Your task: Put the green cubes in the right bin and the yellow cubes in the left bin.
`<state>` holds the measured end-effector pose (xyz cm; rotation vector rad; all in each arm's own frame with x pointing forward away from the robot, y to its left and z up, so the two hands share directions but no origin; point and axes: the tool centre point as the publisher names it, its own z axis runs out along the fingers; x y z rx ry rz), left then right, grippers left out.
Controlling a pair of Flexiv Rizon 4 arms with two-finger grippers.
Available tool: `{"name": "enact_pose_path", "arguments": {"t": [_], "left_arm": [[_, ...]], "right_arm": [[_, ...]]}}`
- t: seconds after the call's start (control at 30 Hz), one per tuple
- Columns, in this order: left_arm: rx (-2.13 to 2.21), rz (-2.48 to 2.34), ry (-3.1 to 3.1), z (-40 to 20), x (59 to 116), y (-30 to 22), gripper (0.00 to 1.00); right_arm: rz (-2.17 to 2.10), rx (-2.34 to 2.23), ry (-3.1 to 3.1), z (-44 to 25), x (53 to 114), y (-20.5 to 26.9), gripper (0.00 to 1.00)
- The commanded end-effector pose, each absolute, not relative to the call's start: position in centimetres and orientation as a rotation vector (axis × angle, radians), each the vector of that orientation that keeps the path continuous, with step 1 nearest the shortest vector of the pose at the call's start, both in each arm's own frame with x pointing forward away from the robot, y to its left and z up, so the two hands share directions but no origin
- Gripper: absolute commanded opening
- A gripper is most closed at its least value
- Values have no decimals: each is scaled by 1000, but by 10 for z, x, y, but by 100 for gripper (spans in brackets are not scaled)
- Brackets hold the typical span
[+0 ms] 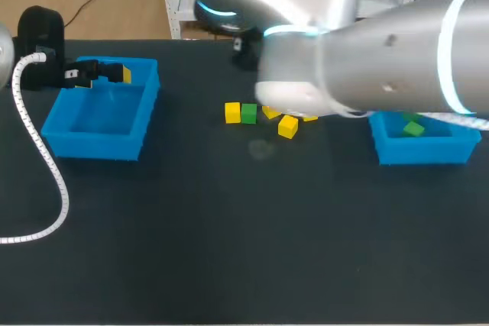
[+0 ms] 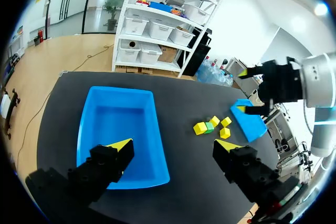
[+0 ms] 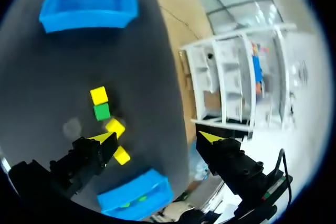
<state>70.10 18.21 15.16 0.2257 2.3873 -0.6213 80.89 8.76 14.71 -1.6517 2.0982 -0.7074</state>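
Left claw (image 2: 174, 144) is hanging open, empty, over the left bin (image 2: 84, 129). Right claw (image 3: 157, 136) is hovering open above yellow cubes (image 3: 98, 95) and one green cube (image 3: 102, 112) on the bench (image 3: 42, 77).

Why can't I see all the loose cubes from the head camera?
Head view: the right arm sits in front, hiding part of the cubes. Left wrist view: the cubes show unblocked, though far ahead of the left hand.
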Motion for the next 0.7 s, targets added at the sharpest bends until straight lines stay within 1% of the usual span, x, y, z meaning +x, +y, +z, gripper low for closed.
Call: {"name": "enact_pose_path", "arguments": {"t": [0.03, 0.3, 0.53, 0.7], "left_arm": [[230, -633, 2377, 150, 700, 184, 100], [230, -633, 2377, 150, 700, 184, 100], [230, -633, 2377, 150, 700, 184, 100], [230, -633, 2377, 150, 700, 184, 100]], "right_arm": [[-670, -2161, 1883, 126, 830, 132, 100], [-685, -2309, 1881, 97, 803, 132, 100], [-708, -2333, 1908, 106, 771, 119, 100], [-711, -2343, 1942, 94, 759, 107, 100]]}}
